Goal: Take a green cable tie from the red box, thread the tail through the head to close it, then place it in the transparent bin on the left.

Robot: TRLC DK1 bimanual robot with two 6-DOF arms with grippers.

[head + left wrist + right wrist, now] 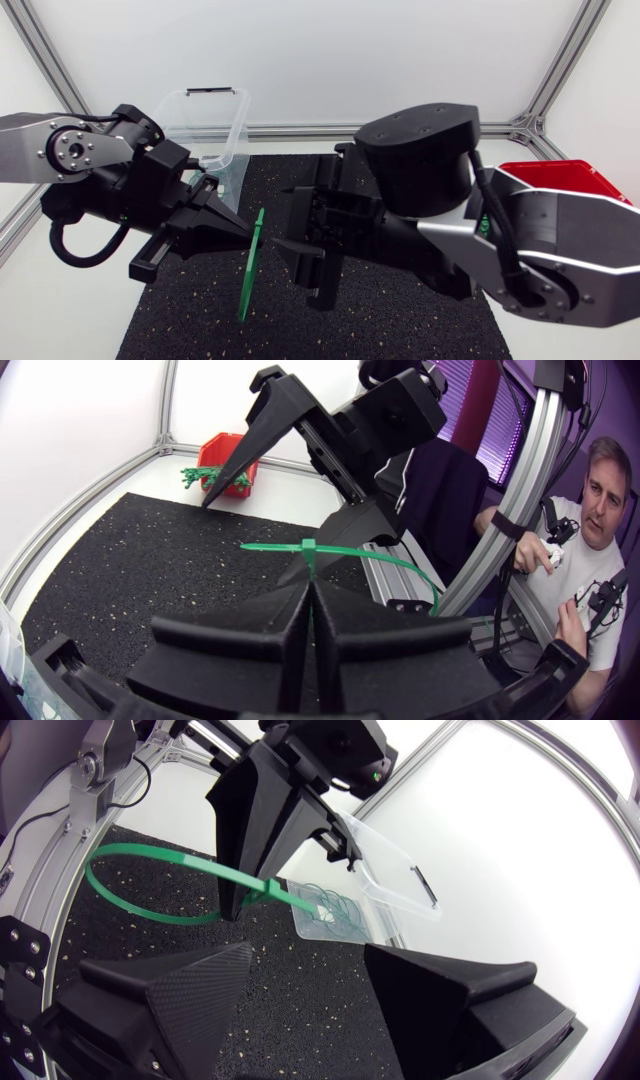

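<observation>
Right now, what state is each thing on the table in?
Cable tie: looped, tail through head, held by left gripper.
Left gripper: shut on the cable tie.
Right gripper: open, empty.
Clear bin: open-topped, a few green ties inside.
Red box: open, spare ties sticking out.

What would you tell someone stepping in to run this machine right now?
Left gripper: shut on the green cable tie, held above the mat.
Right gripper: open, empty, close beside the tie.
Transparent bin: behind the left arm, some ties already inside.
Red box: on the right side, more ties in it.
Done: tie picked; tail looks threaded through the head, making a loop.
Left: carry it to the bin and release.
</observation>
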